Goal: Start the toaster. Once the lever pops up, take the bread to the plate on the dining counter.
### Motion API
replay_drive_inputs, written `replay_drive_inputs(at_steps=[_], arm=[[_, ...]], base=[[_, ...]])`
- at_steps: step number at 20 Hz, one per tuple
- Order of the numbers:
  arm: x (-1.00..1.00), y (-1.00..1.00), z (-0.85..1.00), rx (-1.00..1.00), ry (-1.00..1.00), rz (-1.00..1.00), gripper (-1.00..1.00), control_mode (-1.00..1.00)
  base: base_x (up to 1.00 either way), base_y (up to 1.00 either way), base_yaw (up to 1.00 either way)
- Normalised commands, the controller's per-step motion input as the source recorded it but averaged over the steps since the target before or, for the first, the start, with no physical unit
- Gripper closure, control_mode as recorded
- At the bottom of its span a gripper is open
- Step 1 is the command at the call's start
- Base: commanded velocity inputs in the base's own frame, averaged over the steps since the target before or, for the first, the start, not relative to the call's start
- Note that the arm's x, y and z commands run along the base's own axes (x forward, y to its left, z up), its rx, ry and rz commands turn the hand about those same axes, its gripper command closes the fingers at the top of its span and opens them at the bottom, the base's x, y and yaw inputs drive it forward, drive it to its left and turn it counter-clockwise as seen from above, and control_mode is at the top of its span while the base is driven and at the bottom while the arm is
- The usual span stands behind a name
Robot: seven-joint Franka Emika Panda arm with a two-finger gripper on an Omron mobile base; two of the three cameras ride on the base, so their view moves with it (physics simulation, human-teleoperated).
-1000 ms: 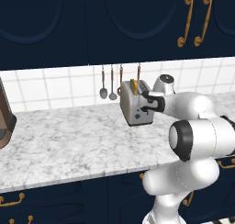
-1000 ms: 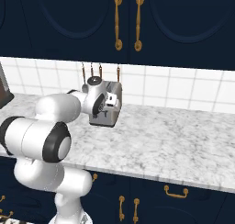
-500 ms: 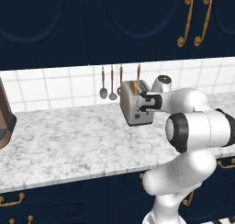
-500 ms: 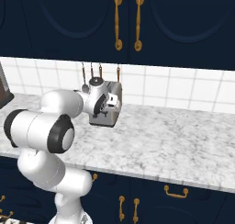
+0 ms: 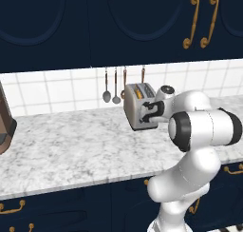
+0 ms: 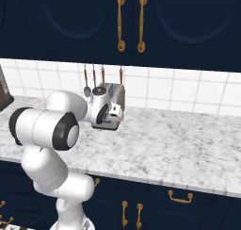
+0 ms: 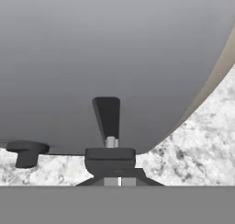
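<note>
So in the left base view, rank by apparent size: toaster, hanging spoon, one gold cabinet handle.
1. toaster, clearly largest.
2. gold cabinet handle, on the upper cabinet.
3. hanging spoon, clearly smaller.

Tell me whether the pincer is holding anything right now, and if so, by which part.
Nothing is held. The pincer is shut, its tips together against the lever on the toaster front, pressing rather than gripping. The bread sits in a top slot.
</note>
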Motion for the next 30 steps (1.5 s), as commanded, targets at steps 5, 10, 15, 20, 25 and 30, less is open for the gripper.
replay_drive_inputs(at_steps=[5, 10, 15, 20, 25, 30], arm=[[0.09, 0.24, -0.52, 0.0, 0.01, 0.0, 1.0, -1.0], [0.01, 0.23, -0.51, 0.0, 0.0, 0.0, 1.0, -1.0], [-0.5, 0.02, 0.71, 0.0, -0.04, 0.0, 1.0, -1.0], [-0.87, 0.11, 1.0, 0.0, -0.04, 0.0, 1.0, -1.0], [-0.1, 0.2, 1.0, 0.0, 0.0, -0.01, 1.0, -1.0], [0.2, 0.2, 0.67, 0.0, -0.03, 0.0, 1.0, -1.0]], base=[[0.0, 0.0, 0.0], [0.0, 0.0, 0.0], [0.0, 0.0, 0.0], [0.0, 0.0, 0.0], [0.0, 0.0, 0.0], [0.0, 0.0, 0.0]])
